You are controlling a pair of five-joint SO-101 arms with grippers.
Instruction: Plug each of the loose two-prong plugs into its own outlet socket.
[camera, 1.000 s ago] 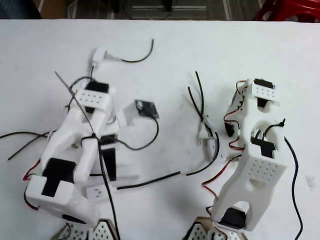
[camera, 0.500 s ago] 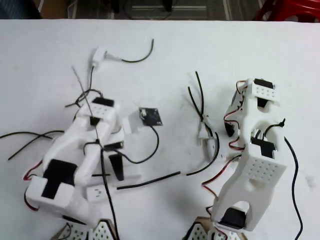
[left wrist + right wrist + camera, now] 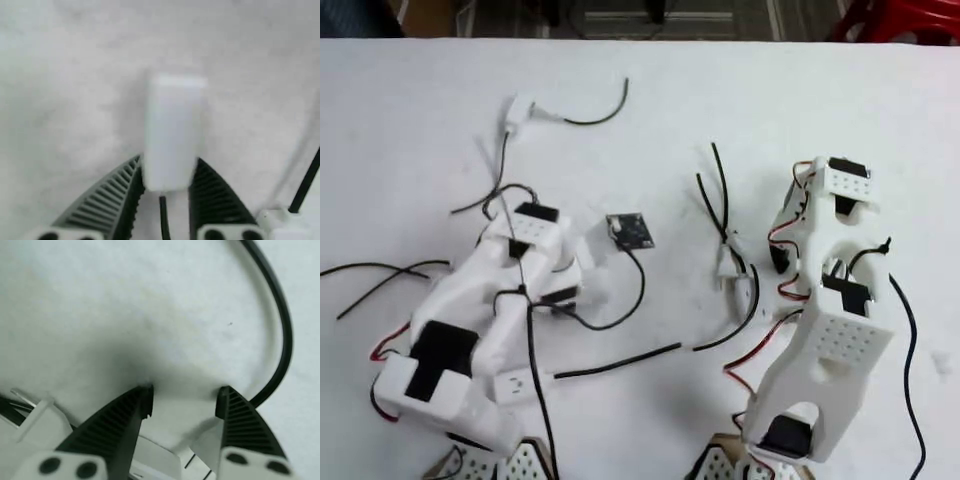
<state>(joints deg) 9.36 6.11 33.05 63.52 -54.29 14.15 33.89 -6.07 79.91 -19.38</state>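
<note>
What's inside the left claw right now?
A white block sits clamped in the left claw, a black cord leaving its near end. Its far face is turned away, so prongs or slots are hidden.

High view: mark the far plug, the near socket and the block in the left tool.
far plug [image 3: 520,108], high view, white body.
near socket [image 3: 513,385], high view, slotted face.
block [image 3: 172,130], left wrist view, middle of its broad face.

left fingers [image 3: 120,195] pinched, right fingers [image 3: 120,425] apart

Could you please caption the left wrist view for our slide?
Left gripper shut on a white corded block, white table behind.
</note>
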